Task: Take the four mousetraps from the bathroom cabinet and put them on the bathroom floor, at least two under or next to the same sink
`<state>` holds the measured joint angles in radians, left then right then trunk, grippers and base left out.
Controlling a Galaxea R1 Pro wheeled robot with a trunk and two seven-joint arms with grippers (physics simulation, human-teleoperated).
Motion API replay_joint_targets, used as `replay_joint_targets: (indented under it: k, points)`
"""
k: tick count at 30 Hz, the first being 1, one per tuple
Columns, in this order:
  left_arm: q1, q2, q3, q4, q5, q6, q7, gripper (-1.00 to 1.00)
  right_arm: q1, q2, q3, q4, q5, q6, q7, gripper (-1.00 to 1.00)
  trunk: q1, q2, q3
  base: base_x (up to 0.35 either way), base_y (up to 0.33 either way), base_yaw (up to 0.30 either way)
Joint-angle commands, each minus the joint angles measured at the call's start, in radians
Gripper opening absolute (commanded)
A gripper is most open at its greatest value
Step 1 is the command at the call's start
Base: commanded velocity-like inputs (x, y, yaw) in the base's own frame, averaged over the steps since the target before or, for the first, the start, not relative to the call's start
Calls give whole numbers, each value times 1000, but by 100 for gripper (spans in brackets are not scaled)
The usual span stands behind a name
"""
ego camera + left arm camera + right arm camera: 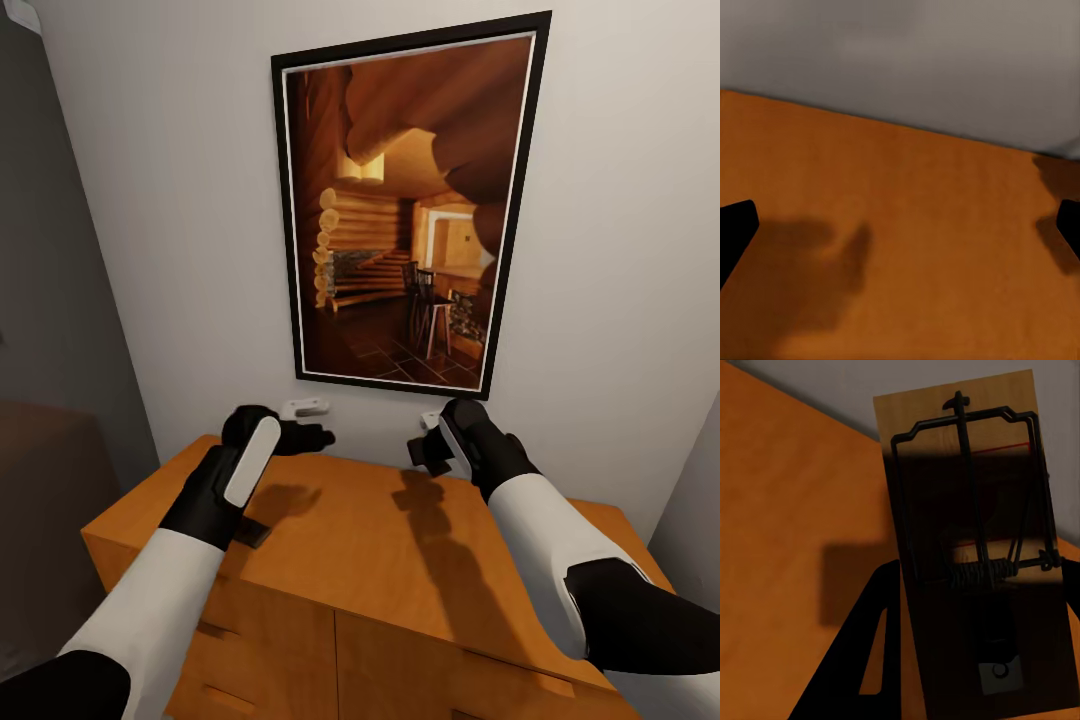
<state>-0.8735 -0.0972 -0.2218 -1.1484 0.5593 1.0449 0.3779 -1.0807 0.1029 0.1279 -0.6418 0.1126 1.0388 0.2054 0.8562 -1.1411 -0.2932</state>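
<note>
- head view: both arms reach over the flat top of the cabinet (400,540), below a framed picture (410,200) on the wall. the left gripper (300,437) hangs above the top near the wall edge; its jaws look apart and nothing is between them. the right gripper (432,452) points down at the back of the top; its jaw state is not readable here, and something dark sits at its tips.
- left wrist view: the two fingertips (736,229) stand at opposite edges, jaws wide apart, with bare cabinet top (900,247) and arm shadow between them. no trap lies between these jaws.
- right wrist view: one mousetrap (975,562) stands lengthwise between the jaws, its near end sunk between the fingers (862,652) and its far end projecting beyond them toward the wall. the jaws appear closed on the board's long edges; contact on the far side is hidden by the board.
- handling judgement: the trap is a thin, stiff, light board, unlikely to flex. the wire spring and bar on its face are the delicate parts and could snag. grip belongs on the bare long edges, as here, clear of the wire. a narrow edge grip may let it pivot, so slow carrying is advised.
</note>
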Motion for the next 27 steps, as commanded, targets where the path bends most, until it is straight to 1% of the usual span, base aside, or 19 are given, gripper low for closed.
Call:
replay_joint_targets:
  k: [1,4,7,9,10,12,13,15,17,21,27]
  points:
    - [-1,1,-1,-1,10,2,11,100,-1,0,1,-1,9,4,10,-100,0,-1,-1,0,0,0]
    - [-1,10,-1,-3,9,2,13,100,-1,0,1,0,9,2,9,-100,0,-1,-1,0,0,0]
    - [-1,31,0,-3,9,2,14,100,-1,0,1,1,9,2,8,-100,0,-1,-1,0,0,0]
    - [-1,54,-1,0,9,2,15,100,-1,0,1,2,8,1,8,-100,0,-1,-1,0,0,0]
    - [-1,60,-1,1,9,2,15,100,-1,0,1,2,8,1,8,-100,0,-1,-1,0,0,0]
    - [-1,80,-1,15,10,2,15,100,-1,1,1,2,5,1,8,-100,0,-1,-1,0,0,0]
    - [-1,86,-2,20,10,2,15,100,-1,2,1,2,5,1,8,-100,0,-1,-1,0,0,0]
    - [-1,108,-2,38,10,2,15,100,-1,3,1,2,3,1,8,-100,0,-1,-1,0,0,0]
    - [-1,123,-3,49,12,2,15,100,-1,4,1,2,3,2,9,-100,0,-1,-1,0,0,0]
    - [-1,132,-4,55,12,2,15,100,-1,1,0,2,2,4,10,-100,0,-1,-1,0,0,0]
    - [-1,131,-4,58,11,2,14,100,-1,-2,-2,3,1,6,10,-100,0,-1,-1,0,0,0]
